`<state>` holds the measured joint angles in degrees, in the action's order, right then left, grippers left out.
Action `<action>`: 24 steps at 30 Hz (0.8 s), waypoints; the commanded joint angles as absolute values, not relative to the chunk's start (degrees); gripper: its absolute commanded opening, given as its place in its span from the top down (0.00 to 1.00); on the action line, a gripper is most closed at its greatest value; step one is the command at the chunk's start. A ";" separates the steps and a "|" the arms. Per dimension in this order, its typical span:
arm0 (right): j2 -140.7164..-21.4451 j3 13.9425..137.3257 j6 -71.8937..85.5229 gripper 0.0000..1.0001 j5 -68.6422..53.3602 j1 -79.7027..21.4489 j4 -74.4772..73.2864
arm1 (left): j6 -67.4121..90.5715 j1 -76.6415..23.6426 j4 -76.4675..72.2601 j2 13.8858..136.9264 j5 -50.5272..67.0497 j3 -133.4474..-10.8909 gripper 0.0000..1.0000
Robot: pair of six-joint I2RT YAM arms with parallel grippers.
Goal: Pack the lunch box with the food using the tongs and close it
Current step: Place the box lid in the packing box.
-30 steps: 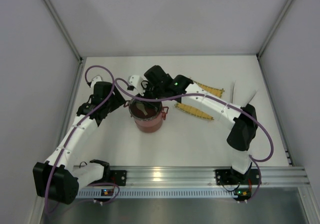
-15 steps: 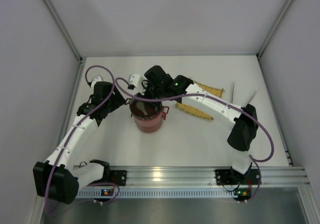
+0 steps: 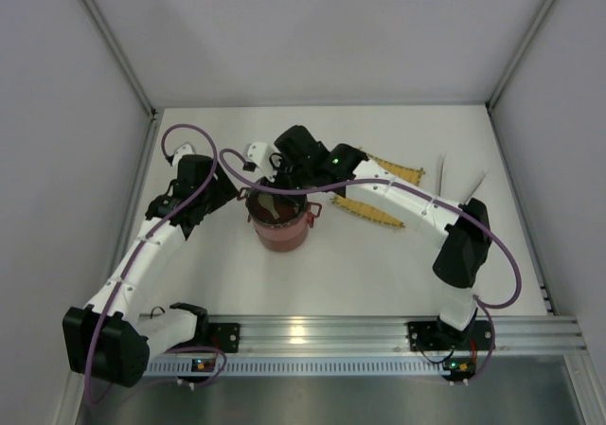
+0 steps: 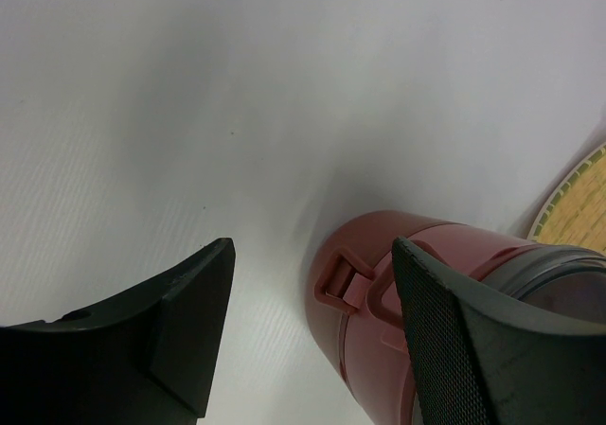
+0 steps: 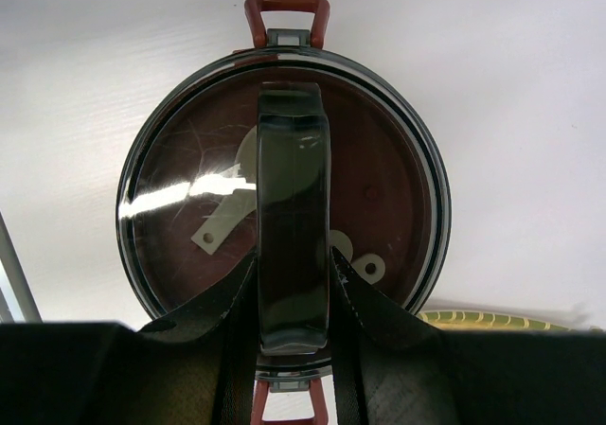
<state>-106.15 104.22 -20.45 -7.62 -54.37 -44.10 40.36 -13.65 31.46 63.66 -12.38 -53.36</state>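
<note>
Two end effectors sit at the dark-red lunch box (image 3: 280,232), which stands upright on the white table (image 3: 379,269). The right end effector (image 5: 294,302) comes down onto the lunch box from above, and its fingers (image 5: 232,316) are closed narrowly on the two sides of the dark arched handle (image 5: 294,179) that spans the grey domed lid (image 5: 383,188). That lid lies level on the top of the lunch box, with its rim following the red body all the way round. Through the lid's clear dome, pale spoon-shaped pieces (image 5: 225,224) show inside the lunch box. One red side handle (image 5: 287,10) sticks out past the rim on the left side and another on the right side. The left end effector (image 4: 312,253) is just left of the lunch box, up near the rim's height, with its jaws spread wide and nothing between them. Whether its right finger (image 4: 473,349) touches the wall I cannot tell. A yellow woven mat (image 3: 374,213) lies just right of the lunch box, partly under the right arm. The pale tongs (image 3: 445,172) lie further right of the lunch box, beyond the mat and well apart from both end effectors.
</note>
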 commanded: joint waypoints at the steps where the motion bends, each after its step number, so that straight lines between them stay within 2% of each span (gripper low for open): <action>1: -103.80 103.36 -20.74 0.98 -7.03 -54.93 -46.58 | 39.90 -13.80 30.50 63.98 -11.78 -55.11 0.28; 24: -104.50 100.46 -19.07 0.97 -7.65 -54.76 -45.62 | 39.90 -13.80 30.59 63.46 -11.69 -54.23 0.28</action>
<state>-104.66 101.89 -20.21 -7.81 -54.39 -43.18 40.36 -13.65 31.46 63.66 -12.21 -53.36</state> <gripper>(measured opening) 0.287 0.723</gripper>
